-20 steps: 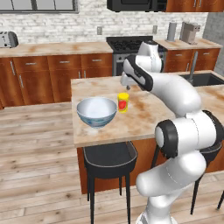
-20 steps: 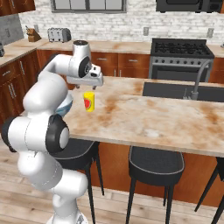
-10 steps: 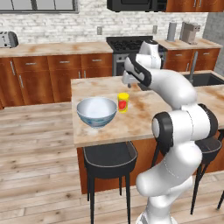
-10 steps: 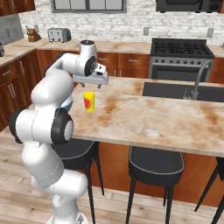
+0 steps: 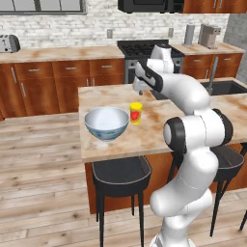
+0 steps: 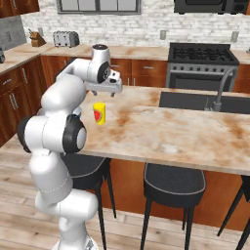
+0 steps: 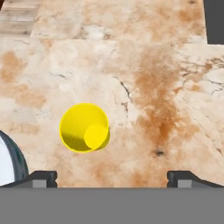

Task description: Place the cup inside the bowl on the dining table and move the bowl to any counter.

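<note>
Hovering above the dining table (image 5: 144, 135), the gripper (image 7: 111, 177) has its fingers spread wide with nothing between them. The yellow cup (image 5: 136, 113) stands upright just beside the bowl (image 5: 106, 123), apart from it.

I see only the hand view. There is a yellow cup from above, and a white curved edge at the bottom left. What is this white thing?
Observer: It is the rim of the bowl, a large, deep one, pale blue-grey outside, standing beside the cup on the dining table.
Operator: Is the end effector already down at the cup?
Observer: No. From the right base view, the end effector hangs above the cup's top, with clear air between them.
Operator: Has the cup any mark on its side?
Observer: Yes, a red patch, which faces the base cameras.
</note>
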Motion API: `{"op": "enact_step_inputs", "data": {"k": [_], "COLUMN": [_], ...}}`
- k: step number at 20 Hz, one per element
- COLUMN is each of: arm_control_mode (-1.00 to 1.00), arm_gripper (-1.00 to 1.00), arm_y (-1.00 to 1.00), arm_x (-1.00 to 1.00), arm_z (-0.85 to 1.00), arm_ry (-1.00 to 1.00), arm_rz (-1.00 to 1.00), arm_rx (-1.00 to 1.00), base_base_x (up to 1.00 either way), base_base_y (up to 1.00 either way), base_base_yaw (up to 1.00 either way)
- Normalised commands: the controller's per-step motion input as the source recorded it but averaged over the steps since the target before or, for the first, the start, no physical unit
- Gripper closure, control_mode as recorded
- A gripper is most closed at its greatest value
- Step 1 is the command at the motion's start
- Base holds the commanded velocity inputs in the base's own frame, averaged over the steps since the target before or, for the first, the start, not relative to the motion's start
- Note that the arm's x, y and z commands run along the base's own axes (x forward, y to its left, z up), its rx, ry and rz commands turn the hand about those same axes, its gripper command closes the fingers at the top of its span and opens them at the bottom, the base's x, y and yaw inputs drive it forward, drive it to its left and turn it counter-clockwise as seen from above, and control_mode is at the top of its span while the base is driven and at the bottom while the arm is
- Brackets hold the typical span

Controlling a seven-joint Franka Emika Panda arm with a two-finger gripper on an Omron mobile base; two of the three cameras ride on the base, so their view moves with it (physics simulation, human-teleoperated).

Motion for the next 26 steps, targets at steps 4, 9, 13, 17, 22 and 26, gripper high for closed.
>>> {"op": "enact_step_inputs", "data": {"k": [4, 9, 13, 17, 22, 26], "arm_control_mode": [-1.00, -1.00, -1.00, -1.00, -1.00, -1.00], "arm_gripper": [-1.00, -1.00, -1.00, -1.00, -1.00, -1.00], "arm_y": [0.00, 0.01, 0.01, 0.00, 0.00, 0.01], "arm_x": [0.25, 0.16, 0.02, 0.00, 0.00, 0.00], "arm_z": [0.00, 0.00, -0.02, -0.14, -0.21, -0.19], "arm_ry": [0.00, 0.00, 0.01, 0.02, 0.04, 0.01], "arm_rz": [0.00, 0.00, 0.00, 0.00, 0.00, 0.00], "arm_rx": [0.00, 0.00, 0.00, 0.00, 0.00, 0.00], "base_base_x": [0.00, 0.00, 0.00, 0.00, 0.00, 0.00], "base_base_y": [0.00, 0.00, 0.00, 0.00, 0.00, 0.00], "base_base_yaw": [0.00, 0.00, 0.00, 0.00, 0.00, 0.00]}}
